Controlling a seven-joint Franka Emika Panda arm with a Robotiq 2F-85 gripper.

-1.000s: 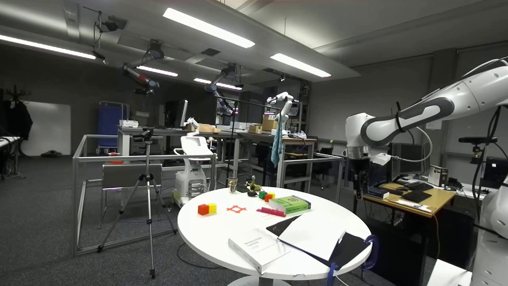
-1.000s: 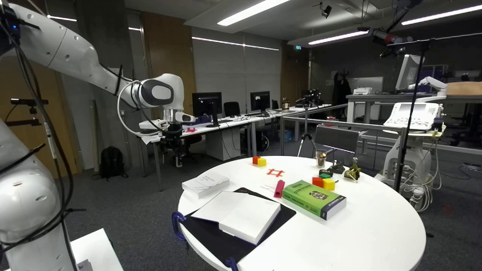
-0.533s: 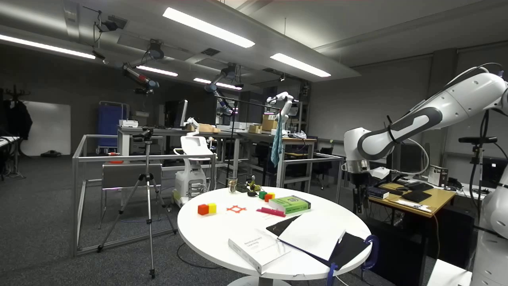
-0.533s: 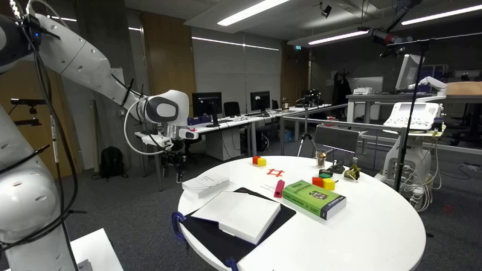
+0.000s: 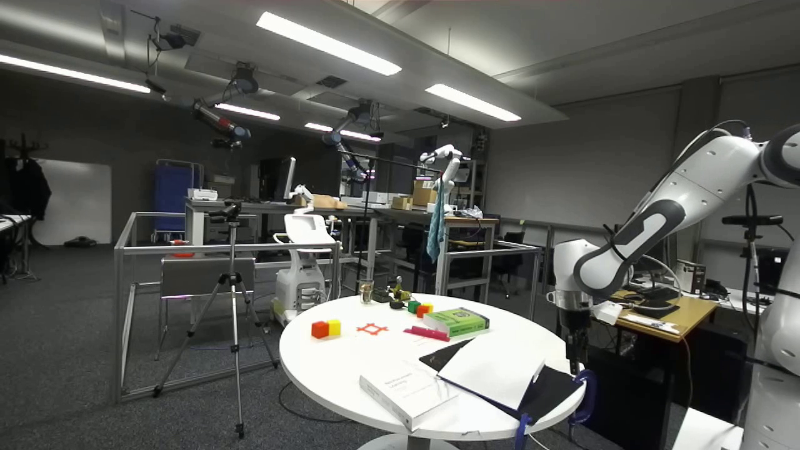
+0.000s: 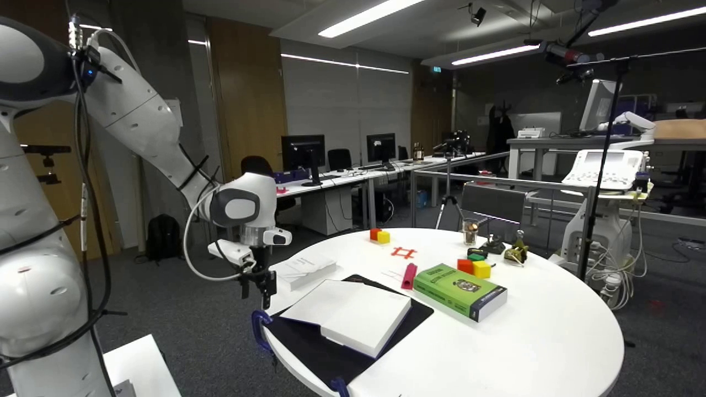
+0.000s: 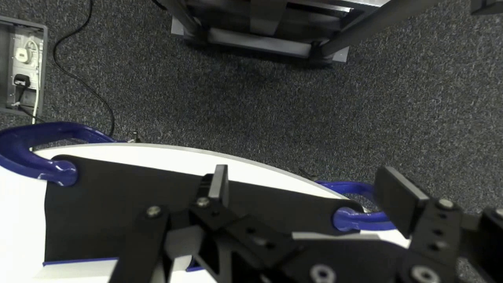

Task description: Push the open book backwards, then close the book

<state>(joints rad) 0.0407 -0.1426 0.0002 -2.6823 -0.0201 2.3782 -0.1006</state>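
Gripper [image 7: 310,190] pointing down, I hold my two fingers [image 7: 399,200] spread well apart at the edge of the round white table [image 6: 540,325], near a blue clamp [image 5: 590,395]; whether I touch it I cannot tell. The book [image 6: 367,318] lies open on the flat black mat [image 6: 309,344], apart from my fingers, its whitish pages facing up and its dark blue cover showing at the edges beneath. Just beside it lies a white book [image 5: 406,390], and farther from me, past the mat, a green book [image 6: 455,291], with a pink piece [image 6: 408,277] next to it and a yellow cube [image 6: 481,269] near, in both exterior views
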